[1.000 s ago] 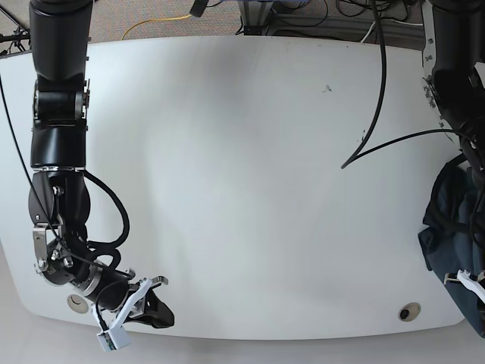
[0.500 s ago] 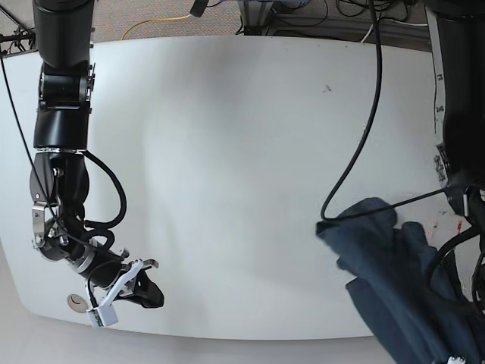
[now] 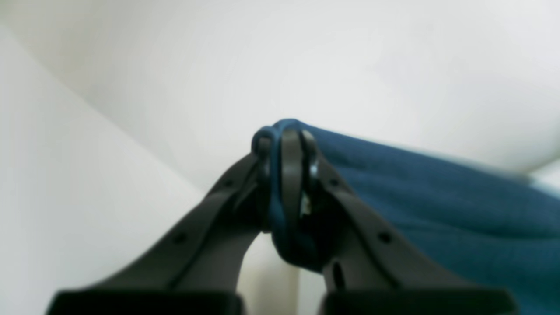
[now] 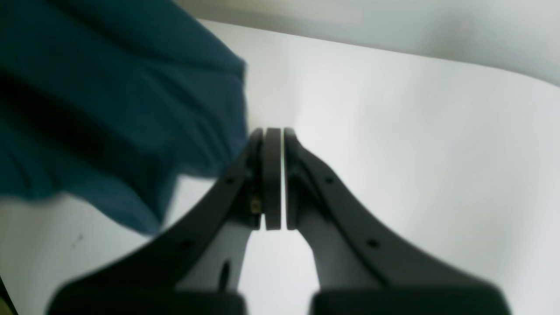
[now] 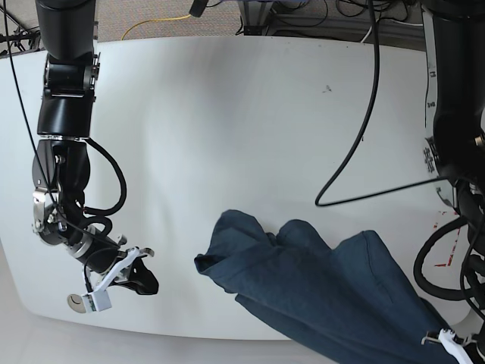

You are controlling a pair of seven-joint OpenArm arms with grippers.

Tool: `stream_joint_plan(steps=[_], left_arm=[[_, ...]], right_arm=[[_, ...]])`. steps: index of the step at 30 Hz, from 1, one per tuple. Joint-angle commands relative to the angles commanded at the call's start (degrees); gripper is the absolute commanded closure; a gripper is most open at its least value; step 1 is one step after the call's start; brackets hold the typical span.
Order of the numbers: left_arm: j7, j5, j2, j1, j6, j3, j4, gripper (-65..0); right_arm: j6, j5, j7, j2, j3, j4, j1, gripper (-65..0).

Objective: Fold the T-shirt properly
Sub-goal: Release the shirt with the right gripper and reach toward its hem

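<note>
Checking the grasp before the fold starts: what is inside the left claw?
In the left wrist view, the left claw is shut on a bunched edge of the T-shirt. Which part of the shirt it is cannot be seen; the fingers cover it.

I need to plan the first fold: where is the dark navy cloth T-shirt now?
In the base view the dark navy cloth T-shirt swings in the air over the white table's near middle and right part, pinched by the left tool.

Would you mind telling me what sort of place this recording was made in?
Probably a robotics lab or test workspace: a bare white table, loose cables trailing across it and over the carpeted floor behind, and a T-shirt as the only work item.
</note>
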Motion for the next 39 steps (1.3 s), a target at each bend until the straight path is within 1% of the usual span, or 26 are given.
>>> stream_joint_plan(steps=[2,4,9,11,13,16,18,20,22,25,28,31,32,36,39], left_arm=[[0.0,0.0,-0.88,5.01,-1.49,-2.55,0.7,0.0],[-0.09,0.09,-1.49,11.34,-4.4,-6.15,0.53,0.0],[-0.09,0.26,-1.85,25.67,-8.7,-8.35,0.62,0.0],[-0.26,0.35,-1.76,33.23,-10.2,-11.08,0.44,0.0],[-1.67,0.35,-1.41,38.15,-10.81,-11.96,0.35,0.0],[-6.68,0.35,-1.41,47.3,-10.99,-12.04,0.35,0.0],[-10.55,0.35,-1.58,53.36,-10.99,-12.48,0.35,0.0],[-13.36,0.44,-1.67,58.11,-10.99,-13.8,0.35,0.0],[-14.51,0.44,-1.58,61.63,-10.9,-15.38,0.35,0.0],[-14.51,0.44,-1.76,65.32,-11.08,-17.14,0.35,0.0],[-14.51,0.44,-1.76,68.22,-11.43,-20.48,0.35,0.0],[-14.59,0.53,-1.85,69.19,-11.43,-22.51,0.26,0.0],[-14.59,0.53,-2.29,69.36,-11.43,-22.59,0.26,0.0],[-14.68,0.44,-3.87,71.65,-11.43,-23.21,0.26,0.0],[-14.68,0.44,-3.87,71.91,-11.43,-24.26,0.26,0.0]], right_arm=[[0.26,0.09,-0.09,0.26,1.14,0.35,-1.41,0.0],[0.26,-0.26,-0.09,0.26,2.81,0.97,-2.9,0.0],[0.26,0.0,-0.18,0.26,3.52,2.9,-6.42,0.0],[0.18,0.0,-0.18,0.26,3.69,4.31,-8.79,0.0],[0.26,0.09,-0.18,0.26,3.69,4.84,-10.55,0.0],[0.26,0.09,-0.09,-0.26,3.69,5.27,-13.36,0.0],[0.26,0.09,0.0,-1.58,3.69,6.15,-15.56,0.0],[0.26,-0.18,-0.09,-2.64,3.69,6.59,-17.41,0.0],[0.26,-0.26,-0.09,-3.25,3.34,6.77,-18.9,-0.8],[0.26,-0.09,-0.09,-3.52,3.16,7.82,-21.01,-2.5],[0.26,-0.18,-0.09,-3.52,2.37,8.7,-23.03,-6.7],[0.26,-0.35,-0.09,-3.87,-0.79,8.62,-23.03,-16.0],[0.26,-0.35,-0.09,-3.78,-1.93,8.62,-23.03,-20.5],[0.26,-0.35,-0.09,-3.96,-5.27,8.88,-23.38,-32.7],[0.26,-0.53,0.35,-4.22,-9.23,8.53,-22.86,-35.8]])
